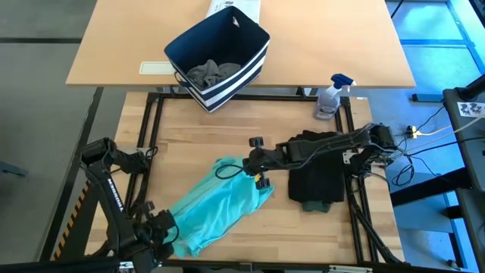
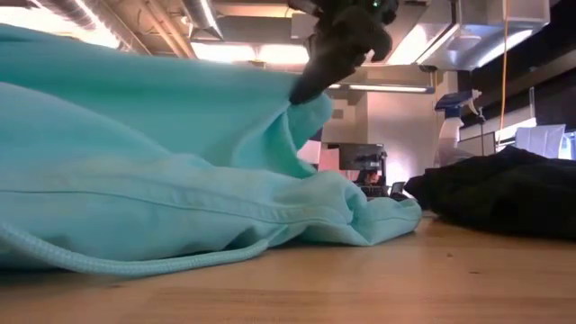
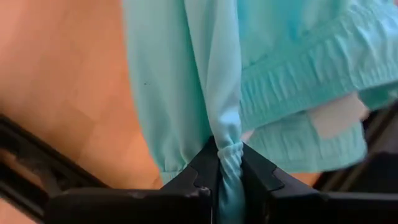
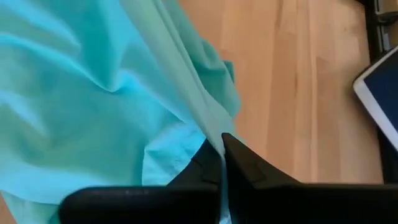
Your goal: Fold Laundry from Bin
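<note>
Two pincers clamped on teal garment [image 1: 220, 201], left pincer [image 3: 229, 180], right pincer [image 4: 222, 163]

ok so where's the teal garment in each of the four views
High view: teal garment lies low and centre-left, between both arms.
Low view: it fills the left and middle, one fold pinched up.
Left wrist view: it hangs across the centre, bunched in the left pincer.
Right wrist view: it covers the left half, its edge in the right pincer.
Shared landmark: the light wooden table.
</note>
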You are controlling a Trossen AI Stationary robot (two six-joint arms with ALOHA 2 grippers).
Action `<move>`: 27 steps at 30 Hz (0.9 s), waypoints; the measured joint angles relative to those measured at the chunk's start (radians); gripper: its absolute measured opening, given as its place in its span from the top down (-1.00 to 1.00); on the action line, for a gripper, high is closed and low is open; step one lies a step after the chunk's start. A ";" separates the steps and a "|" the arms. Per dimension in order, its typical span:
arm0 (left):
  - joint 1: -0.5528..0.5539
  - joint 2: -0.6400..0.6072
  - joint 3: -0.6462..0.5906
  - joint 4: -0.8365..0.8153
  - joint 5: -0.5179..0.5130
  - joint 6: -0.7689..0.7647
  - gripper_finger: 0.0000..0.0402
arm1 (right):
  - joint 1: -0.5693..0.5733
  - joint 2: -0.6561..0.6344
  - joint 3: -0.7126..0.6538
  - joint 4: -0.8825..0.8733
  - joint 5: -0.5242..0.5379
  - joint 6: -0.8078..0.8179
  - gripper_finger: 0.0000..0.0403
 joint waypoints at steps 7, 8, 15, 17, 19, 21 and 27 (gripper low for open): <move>-0.003 0.000 0.000 -0.029 0.056 0.022 0.81 | -0.002 0.000 -0.010 0.017 -0.001 -0.026 0.63; -0.002 0.000 0.000 -0.038 0.069 0.023 0.81 | -0.002 0.000 -0.010 0.017 0.006 -0.026 0.55; 0.002 0.000 0.000 -0.074 0.087 0.079 0.60 | -0.001 0.000 -0.009 0.022 0.046 -0.026 0.02; 0.005 0.000 0.000 -0.076 0.085 0.101 0.48 | -0.001 0.000 -0.009 0.021 0.047 -0.026 -0.07; 0.007 0.000 0.000 -0.087 0.077 0.117 0.35 | -0.001 0.000 -0.009 0.022 0.046 -0.026 -0.12; 0.013 0.000 0.000 -0.115 0.068 0.125 0.23 | 0.001 0.000 -0.009 0.022 0.045 -0.026 -0.13; 0.043 0.000 0.000 -0.213 0.072 0.115 -0.09 | 0.021 0.000 -0.009 0.026 0.009 -0.042 -0.09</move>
